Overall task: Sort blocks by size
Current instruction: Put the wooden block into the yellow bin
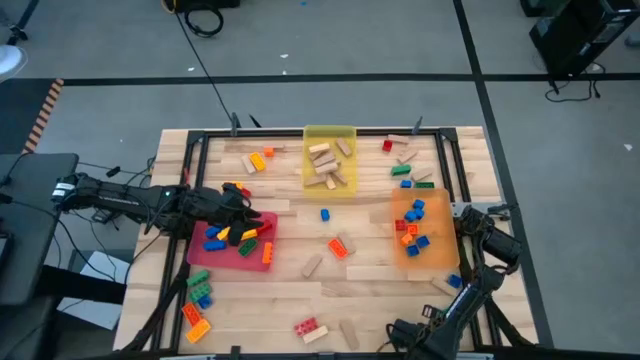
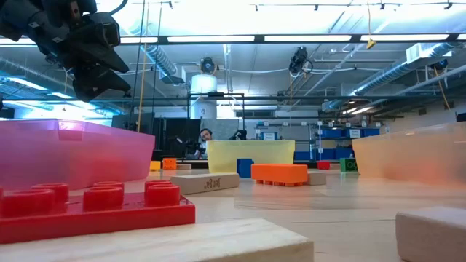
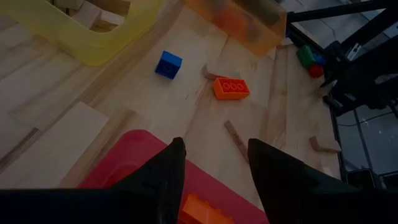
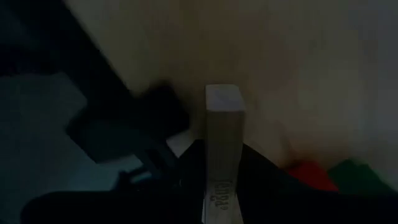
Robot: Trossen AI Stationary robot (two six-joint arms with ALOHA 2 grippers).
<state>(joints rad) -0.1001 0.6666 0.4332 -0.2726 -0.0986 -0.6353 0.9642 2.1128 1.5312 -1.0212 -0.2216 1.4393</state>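
Studded bricks and tan wooden blocks lie scattered on the wooden table. Some lie in the red tray [image 1: 225, 258], the yellow tray [image 1: 330, 135] and the orange tray [image 1: 425, 262]. My left gripper [image 3: 214, 152] hangs open over the red tray's far edge, nothing between its fingers; an orange brick [image 3: 199, 211] lies in the tray below it. My right gripper [image 4: 222, 186] points down at the table's near edge, beside the black frame [image 1: 470, 200], and is shut on a tan wooden block [image 4: 224, 137]. My right gripper pinches the tan wooden block's two long sides [image 4: 222, 180] between its two fingers, near the end with the printed mark. The fingers come from above and point down. Whether the block rests on the table or is lifted, I cannot tell.
A blue brick [image 3: 168, 65] and an orange brick [image 3: 231, 88] lie mid-table between the trays, with wooden blocks around them. Red and green bricks [image 4: 311, 175] lie close by the right gripper. More bricks lie at the near left corner [image 1: 198, 300].
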